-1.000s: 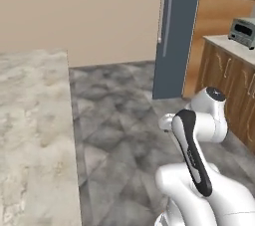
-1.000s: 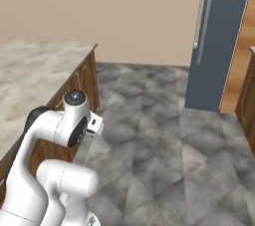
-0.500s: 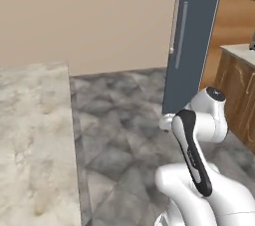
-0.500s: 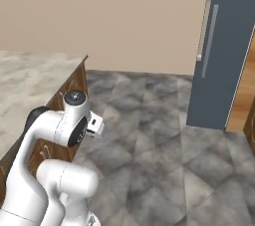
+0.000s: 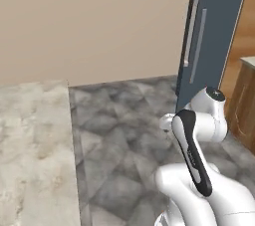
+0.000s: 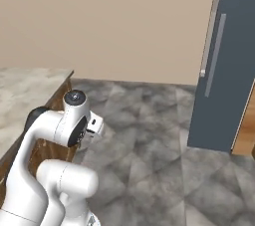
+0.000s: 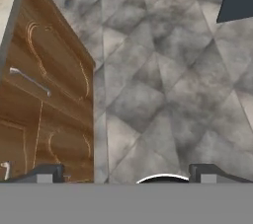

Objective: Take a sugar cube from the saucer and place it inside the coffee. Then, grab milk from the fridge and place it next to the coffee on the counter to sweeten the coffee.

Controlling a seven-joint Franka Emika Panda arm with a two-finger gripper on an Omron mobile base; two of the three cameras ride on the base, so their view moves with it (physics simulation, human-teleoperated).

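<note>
Grey stone flooring is spreading under us, between the counter (image 5: 32, 145) on one side and the fridge (image 5: 214, 41) on the other. Starting at our gripper (image 7: 126, 171): we are carrying it spread wide with nothing between the jaws, its two dark tips standing well apart at the bottom of the hand view, pointing down and forward over the bare floor. That suits a stretch of travel, we judge, since there is nothing within reach to take hold of and open jaws will be ready for the carton.

Outward from there, we are keeping the arm folded close over the base, elbow tucked, which looks like a sensible way to drive without swinging into the cabinets (image 7: 44, 94) that are sitting just beside the hand, their silver handle catching the light.

Further out, the fridge is standing open, its long silver handle (image 6: 215, 53) facing us. The milk must be behind that door, so we cannot see it. The sugar cube, saucer and coffee are not on the stretch of counter we are looking at, so we cannot say how that first part stands.

We are judging the fetching of the milk to be the step in hand: next comes driving on to the open fridge and reaching in for the carton.
</note>
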